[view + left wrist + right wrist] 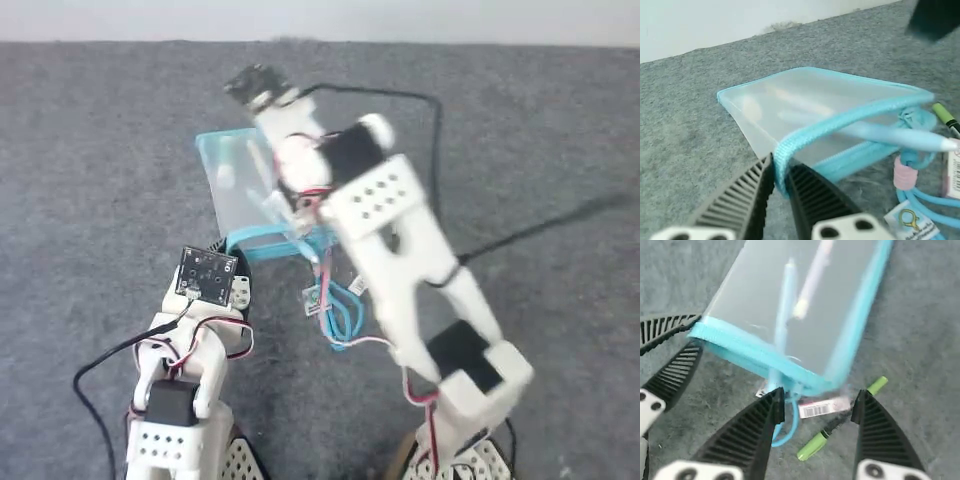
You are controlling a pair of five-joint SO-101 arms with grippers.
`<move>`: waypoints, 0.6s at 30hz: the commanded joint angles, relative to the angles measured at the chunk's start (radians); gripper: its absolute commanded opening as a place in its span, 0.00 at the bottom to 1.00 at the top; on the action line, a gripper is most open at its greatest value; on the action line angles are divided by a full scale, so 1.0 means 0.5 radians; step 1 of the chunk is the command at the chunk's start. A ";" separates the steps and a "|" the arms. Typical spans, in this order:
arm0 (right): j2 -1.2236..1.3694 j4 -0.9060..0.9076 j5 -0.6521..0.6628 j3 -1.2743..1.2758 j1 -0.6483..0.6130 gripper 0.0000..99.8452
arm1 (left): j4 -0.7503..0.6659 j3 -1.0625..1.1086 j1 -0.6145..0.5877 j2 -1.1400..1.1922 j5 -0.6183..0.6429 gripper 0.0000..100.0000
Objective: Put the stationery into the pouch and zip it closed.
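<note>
A: While the pouch (805, 105) lies on the grey mat (685, 140), how is it held?

B: Its blue zipper edge is pinched between the closed fingers of the left gripper (780, 177).

A: And the right gripper (817, 400)?

B: Its fingers are partly open and nothing is held. It is hung over the pouch's open end. A pale blue pen (900, 137) is seen poking out of the mouth, and a green pen (840, 422) is seen lying on the mat just beside it.
</note>
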 commanded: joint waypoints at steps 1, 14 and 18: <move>-0.275 0.023 0.104 0.396 0.115 0.22 | -0.080 -0.014 -0.098 -0.028 0.009 0.01; -1.180 -0.606 0.264 1.765 -0.256 0.01 | -0.068 -0.014 -0.095 -0.025 0.009 0.01; -1.204 -0.747 0.206 1.783 -0.293 0.01 | -0.068 -0.014 -0.095 -0.025 0.009 0.01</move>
